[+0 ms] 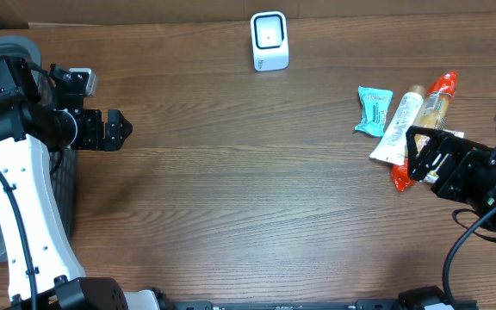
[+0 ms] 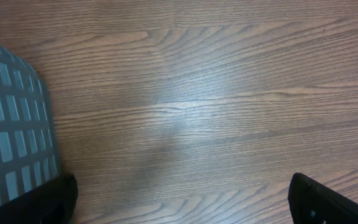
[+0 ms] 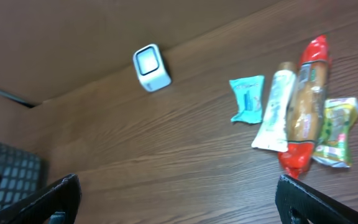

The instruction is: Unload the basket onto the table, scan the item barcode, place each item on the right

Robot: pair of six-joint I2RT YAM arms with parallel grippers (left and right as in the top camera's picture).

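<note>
— Where are the items?
— A teal packet (image 1: 374,111), white tube (image 1: 399,127), red-orange pack (image 1: 438,102) and green packet (image 3: 336,132) lie bunched at the bench's (image 1: 248,198) right, well apart from the white scanner (image 1: 269,40).
— And the fingers?
— Right fingers (image 3: 322,199) are spread wide, empty, by the pile. Left fingers (image 2: 328,202) are wide too, empty, beside the basket (image 2: 11,124).

Your left arm (image 1: 33,185) stands at the left edge, its white link slanting up the overhead view, and the left end effector (image 1: 117,129) points right with its jaws spread wide. Your right arm (image 1: 489,176) comes in from the right edge. The right end effector (image 1: 417,155) points left, jaws equally wide, gripping nothing.
</note>
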